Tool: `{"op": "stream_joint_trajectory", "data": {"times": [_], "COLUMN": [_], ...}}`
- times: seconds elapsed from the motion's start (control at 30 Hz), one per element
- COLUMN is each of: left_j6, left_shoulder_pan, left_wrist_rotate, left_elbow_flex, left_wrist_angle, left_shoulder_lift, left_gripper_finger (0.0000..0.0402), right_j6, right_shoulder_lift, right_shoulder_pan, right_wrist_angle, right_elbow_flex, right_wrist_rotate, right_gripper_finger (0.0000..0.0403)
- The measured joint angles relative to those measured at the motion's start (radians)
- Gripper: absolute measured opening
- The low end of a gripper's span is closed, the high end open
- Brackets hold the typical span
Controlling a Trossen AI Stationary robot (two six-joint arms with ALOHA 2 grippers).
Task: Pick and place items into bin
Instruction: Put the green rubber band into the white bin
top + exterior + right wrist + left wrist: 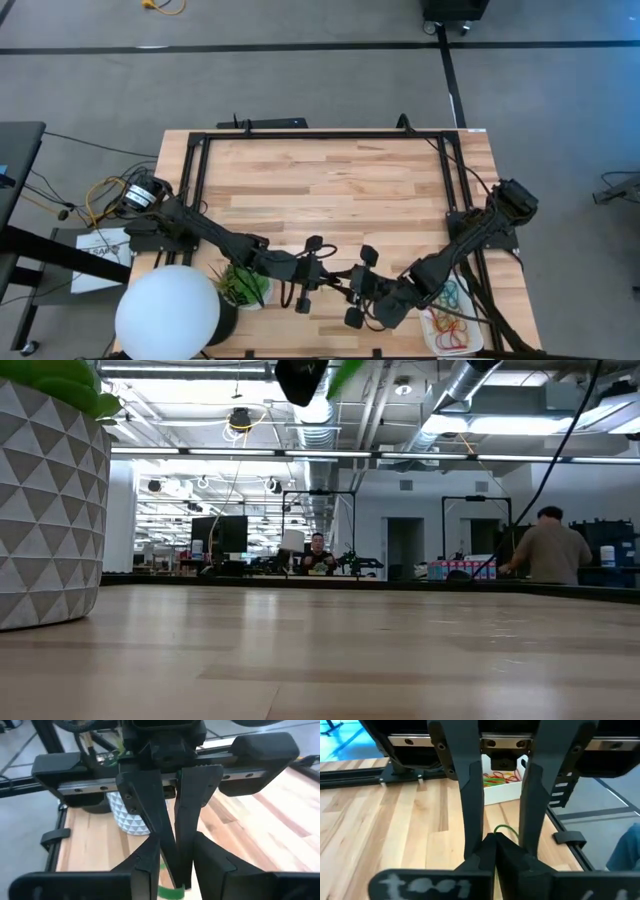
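Green rubber band [506, 831] pinched between meeting claws at counter's [330, 180] near edge, mid-handoff. Left claw [492, 839] closed tight, fingertips together over band. Right claw [176, 887] jaws narrowed around left claw's fingers, green band [170, 892] showing at their tips; whether right claw itself grips band cannot be told. White bin [452, 322] at counter's near right corner, just beside right arm, already holding red, yellow, green loops. Potted plant [240, 285] and white round lamp [167, 312] beside left arm. People [545, 550] in room beyond.
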Motion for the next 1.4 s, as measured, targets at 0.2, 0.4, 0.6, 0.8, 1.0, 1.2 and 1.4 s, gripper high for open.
{"op": "stream_joint_trajectory", "data": {"times": [0.2,0.4,0.6,0.8,1.0,1.2,1.4], "left_j6": [0.0,0.001,0.0,0.004,0.005,0.006,0.018], "left_shoulder_pan": [0.003,0.003,0.003,0.003,0.003,0.003,0.003], "left_wrist_rotate": [-0.046,-0.05,-0.045,-0.04,-0.04,-0.041,-0.052], "left_elbow_flex": [0.002,0.002,0.002,0.002,0.002,0.002,0.002], "left_wrist_angle": [0.03,0.049,0.047,0.046,0.044,0.041,0.042], "left_shoulder_lift": [-0.005,-0.005,-0.005,-0.005,-0.005,-0.005,-0.005], "left_gripper_finger": [0.0002,0.0001,0.0001,0.0,0.0,0.0,0.0], "right_j6": [0.032,0.121,0.122,0.12,0.117,0.115,0.087], "right_shoulder_lift": [0.006,0.005,0.005,0.005,0.005,0.005,0.004], "right_shoulder_pan": [0.028,0.017,-0.001,-0.029,-0.047,-0.058,-0.047], "right_wrist_angle": [-0.091,-0.17,-0.157,-0.157,-0.143,-0.143,-0.143], "right_elbow_flex": [-0.005,-0.005,-0.004,-0.004,-0.004,-0.004,-0.004], "right_wrist_rotate": [0.06,0.056,0.062,0.01,0.008,-0.022,-0.034], "right_gripper_finger": [0.019,0.0245,0.0225,0.0194,0.0161,0.0097,0.0008]}}
